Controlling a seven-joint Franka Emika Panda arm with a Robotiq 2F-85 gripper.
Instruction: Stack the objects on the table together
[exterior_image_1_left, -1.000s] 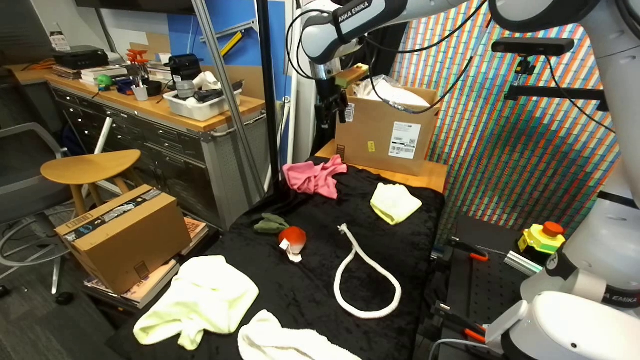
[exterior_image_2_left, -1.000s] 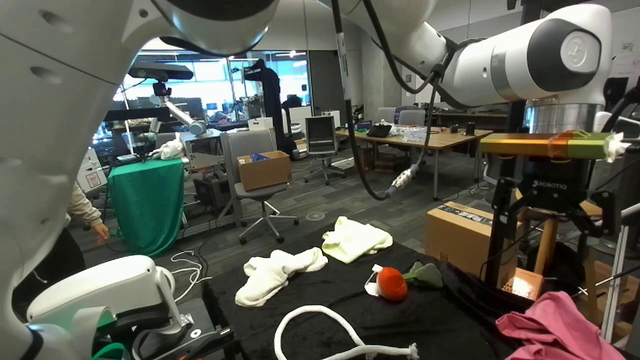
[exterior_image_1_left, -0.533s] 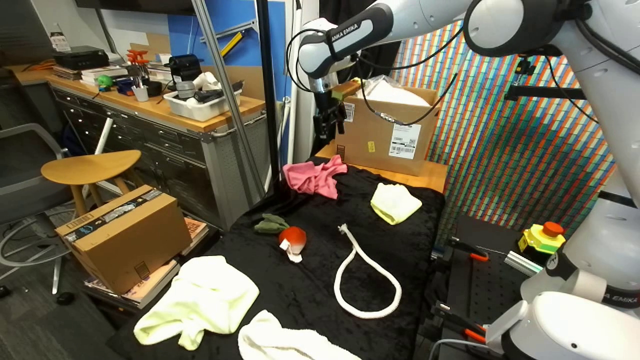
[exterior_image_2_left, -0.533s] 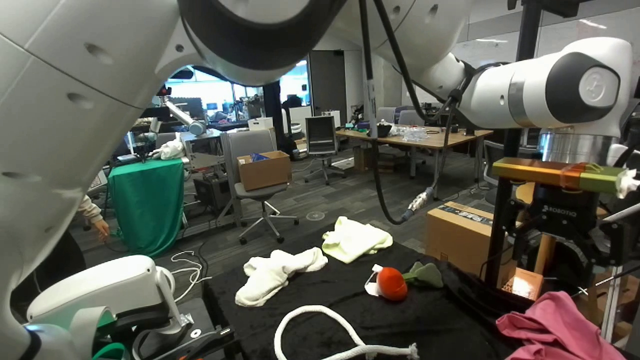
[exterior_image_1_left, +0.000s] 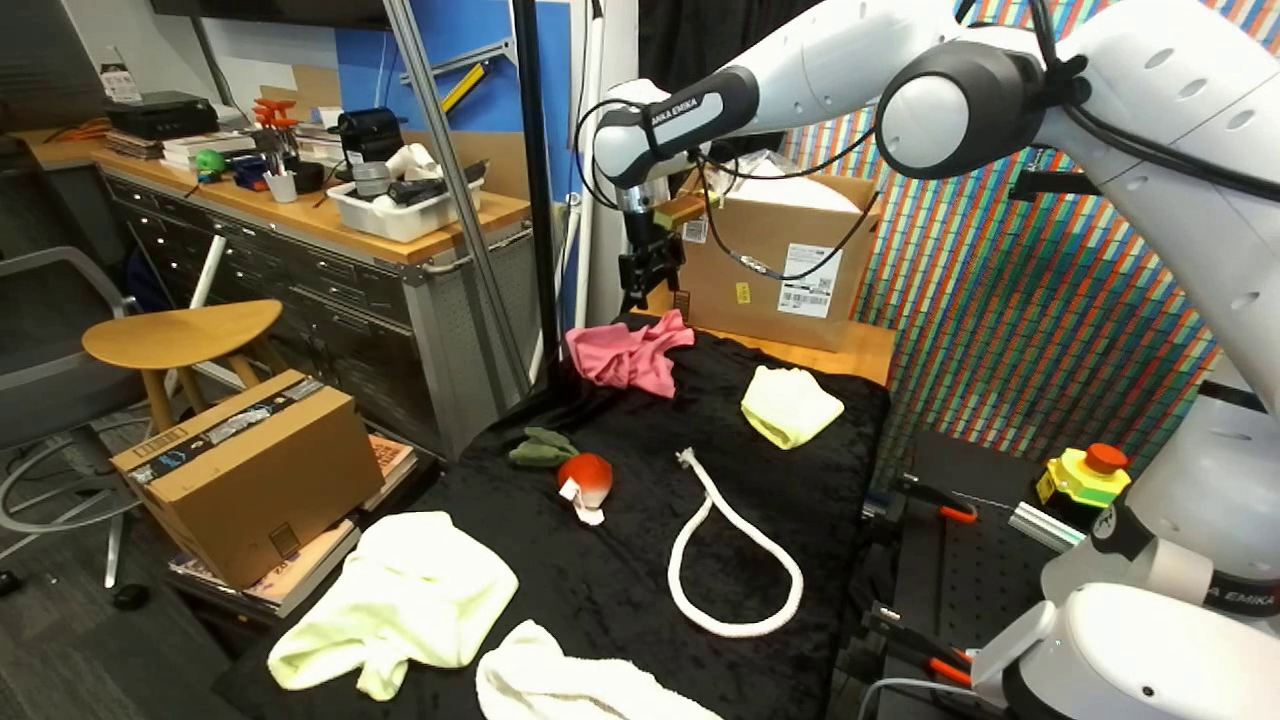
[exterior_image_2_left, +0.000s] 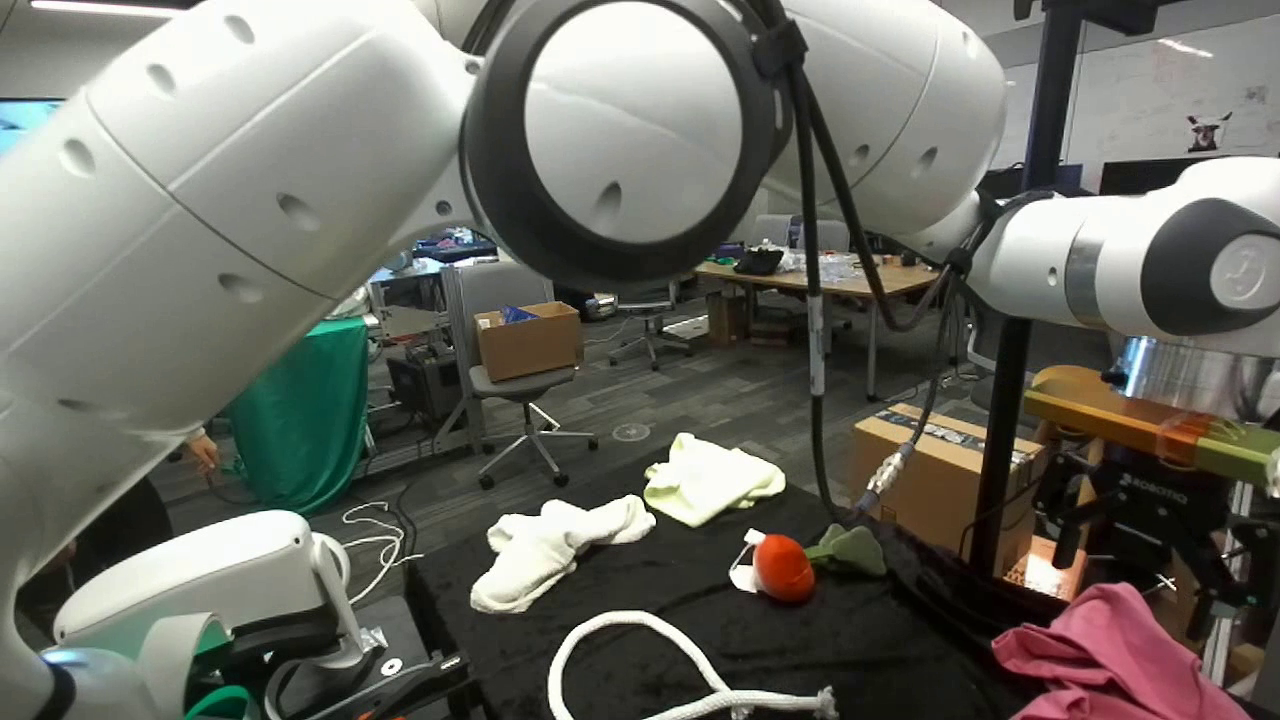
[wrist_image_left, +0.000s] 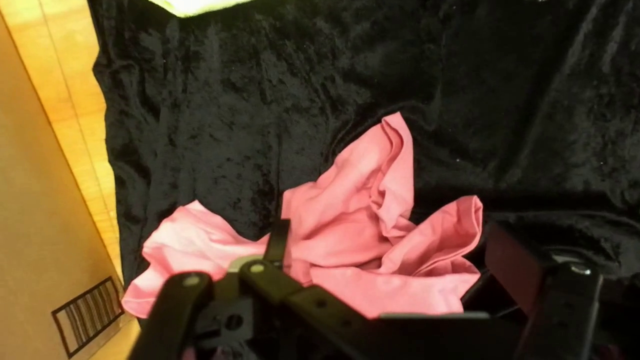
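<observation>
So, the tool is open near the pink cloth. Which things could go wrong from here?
The pink cloth lies crumpled, so the open tool may catch only one fold and lose it when lifting.
The black cover beneath is wrinkled too; closing low could pinch it and drag it along.
The box stands close by, so a move toward that side may bump it.

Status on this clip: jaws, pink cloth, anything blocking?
Gripper above pink cloth, jaws open, holding nothing. Cloth crumpled on black-draped table, unstacked. Cardboard box to one side, apparently not blocking descent.
</observation>
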